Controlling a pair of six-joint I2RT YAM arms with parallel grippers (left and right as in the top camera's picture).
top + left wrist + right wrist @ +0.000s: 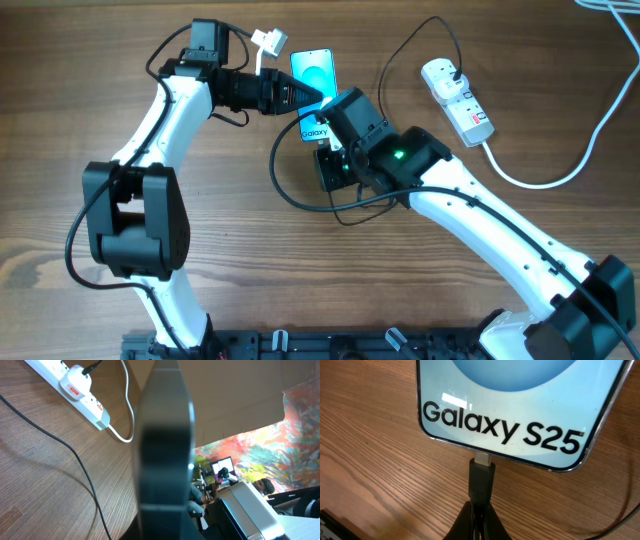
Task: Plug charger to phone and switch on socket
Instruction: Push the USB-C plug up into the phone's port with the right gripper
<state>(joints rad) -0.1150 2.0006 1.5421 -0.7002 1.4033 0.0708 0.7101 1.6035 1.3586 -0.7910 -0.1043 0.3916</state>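
The phone [313,72] is held up over the table's far middle, with its cyan screen up and its white "Galaxy S25" strip [505,425] toward the right arm. My left gripper [297,97] is shut on the phone's left edge, and that edge fills the left wrist view as a dark blurred bar [165,450]. My right gripper [481,512] is shut on the charger's black plug [481,479]. The plug's metal tip meets the port in the phone's bottom edge; how deep it sits is not visible. The thin black charger cable [400,45] runs to the socket [458,100].
The socket's thick white lead [560,170] curves off to the right edge. Slack black cable [290,190] loops on the wood below the phone. The socket also shows in the left wrist view [75,390], with a white adapter plugged in.
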